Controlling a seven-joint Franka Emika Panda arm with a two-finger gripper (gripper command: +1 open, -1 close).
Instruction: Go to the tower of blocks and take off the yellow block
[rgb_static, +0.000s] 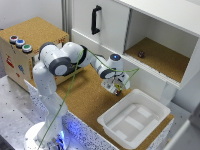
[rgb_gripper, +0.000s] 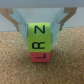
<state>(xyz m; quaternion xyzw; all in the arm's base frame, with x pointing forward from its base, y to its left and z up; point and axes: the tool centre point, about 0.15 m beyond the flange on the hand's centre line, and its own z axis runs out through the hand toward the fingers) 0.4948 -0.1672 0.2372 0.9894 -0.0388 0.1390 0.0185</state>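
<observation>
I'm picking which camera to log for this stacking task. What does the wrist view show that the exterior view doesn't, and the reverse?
Only the wrist view clearly shows the letters on the small yellow-green block resting on the red lettered block, between the gripper fingers. Only the exterior view shows the white plastic tub, the cabinet's black handle and the three-button box. Both show the cork surface and the gripper.
</observation>
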